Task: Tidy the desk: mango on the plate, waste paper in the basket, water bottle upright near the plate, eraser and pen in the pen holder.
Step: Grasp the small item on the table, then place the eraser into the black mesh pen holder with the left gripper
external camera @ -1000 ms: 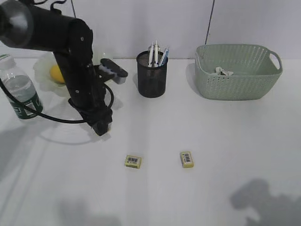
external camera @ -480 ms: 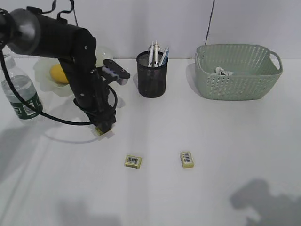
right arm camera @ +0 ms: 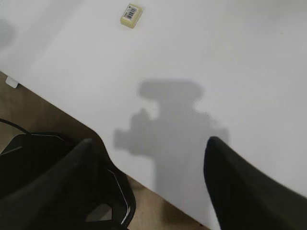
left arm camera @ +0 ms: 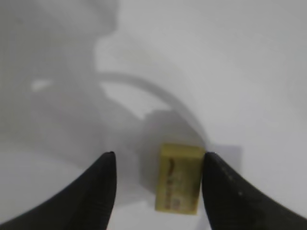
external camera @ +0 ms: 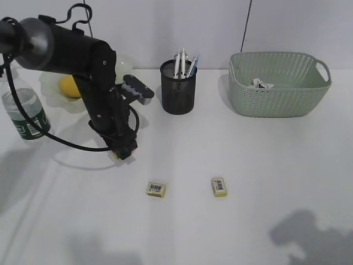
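My left gripper (external camera: 123, 152) is down at the desk (external camera: 248, 154), open, with a yellow eraser (left arm camera: 180, 178) lying between its fingertips (left arm camera: 106, 167), close to the right one. Two more yellow erasers (external camera: 156, 189) (external camera: 219, 186) lie nearer the front. The mango (external camera: 68, 86) rests on the pale plate (external camera: 52, 94). The water bottle (external camera: 23, 107) stands upright to the plate's left. The black pen holder (external camera: 178, 88) holds several pens (external camera: 182, 63). Waste paper (external camera: 262, 83) lies in the green basket (external camera: 278, 85). My right gripper (right arm camera: 148, 158) is open and empty over the desk's front edge.
The left arm's black cable (external camera: 60, 141) loops over the desk beside the bottle. In the right wrist view an eraser (right arm camera: 130, 14) lies far ahead, and the desk edge with brown floor (right arm camera: 43, 115) and a black base (right arm camera: 62, 191) is below.
My left arm has shifted a little to the right and its gripper has settled lower, around the eraser on the desk. Nothing else has moved.
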`<state>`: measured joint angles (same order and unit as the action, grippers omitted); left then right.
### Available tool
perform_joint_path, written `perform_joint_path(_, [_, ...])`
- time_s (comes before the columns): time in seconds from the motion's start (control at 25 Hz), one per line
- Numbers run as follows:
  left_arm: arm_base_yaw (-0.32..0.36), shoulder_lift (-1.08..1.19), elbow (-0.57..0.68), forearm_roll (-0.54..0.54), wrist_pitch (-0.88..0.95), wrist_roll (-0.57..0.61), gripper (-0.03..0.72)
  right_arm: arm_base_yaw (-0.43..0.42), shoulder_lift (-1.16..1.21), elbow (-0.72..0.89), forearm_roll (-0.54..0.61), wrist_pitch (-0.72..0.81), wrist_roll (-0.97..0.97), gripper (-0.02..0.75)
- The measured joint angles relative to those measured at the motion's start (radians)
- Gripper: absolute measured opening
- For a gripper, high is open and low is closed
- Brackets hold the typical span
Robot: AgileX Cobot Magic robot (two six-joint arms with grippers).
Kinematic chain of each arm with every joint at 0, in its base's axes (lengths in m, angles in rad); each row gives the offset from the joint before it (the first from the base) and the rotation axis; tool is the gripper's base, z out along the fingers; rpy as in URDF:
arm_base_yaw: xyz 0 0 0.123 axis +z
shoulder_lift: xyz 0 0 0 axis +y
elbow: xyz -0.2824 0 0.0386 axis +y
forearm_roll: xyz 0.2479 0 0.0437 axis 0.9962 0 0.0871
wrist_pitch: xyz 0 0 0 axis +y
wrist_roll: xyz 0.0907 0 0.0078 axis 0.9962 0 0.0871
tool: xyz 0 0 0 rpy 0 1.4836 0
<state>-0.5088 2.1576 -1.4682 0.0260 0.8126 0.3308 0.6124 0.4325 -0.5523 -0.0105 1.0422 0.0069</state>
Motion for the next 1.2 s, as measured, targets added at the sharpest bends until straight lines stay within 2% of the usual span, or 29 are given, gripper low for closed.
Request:
perform_joint_path(0.2, [-0.001,0.01,-0.008,-0.002,0.009,-0.006,0.377,0.0,0.0,0.0,0.0,0.0,0.0,0.55])
perform_joint_path(0.28, [-0.001,0.011,-0.009,-0.004,0.015,-0.009,0.313,0.0,0.0,0.0,0.0,0.0,0.0,0.55])
perform_joint_path(0.36, [-0.001,0.011,-0.009,-0.003,0.025,-0.01,0.215,0.0,0.0,0.0,0.0,-0.001,0.0,0.55])
perform_joint_path(0.4, [-0.001,0.011,-0.012,-0.003,0.03,-0.01,0.204,0.0,0.0,0.0,0.0,-0.001,0.0,0.55])
perform_joint_path(0.6, [-0.001,0.018,-0.059,0.002,0.134,-0.011,0.204,0.0,0.0,0.0,0.0,-0.003,0.0,0.55])
perform_joint_path(0.84, [-0.001,-0.012,-0.2,0.002,0.223,-0.018,0.204,0.0,0.0,0.0,0.0,-0.003,0.0,0.55])
perform_joint_path(1.04, [-0.001,-0.059,-0.364,-0.01,0.206,-0.041,0.204,0.0,0.0,0.0,0.0,-0.003,0.0,0.55])
perform_joint_path(1.2, [-0.001,-0.065,-0.469,-0.058,0.085,-0.054,0.204,0.0,0.0,0.0,-0.001,-0.004,0.0,0.55])
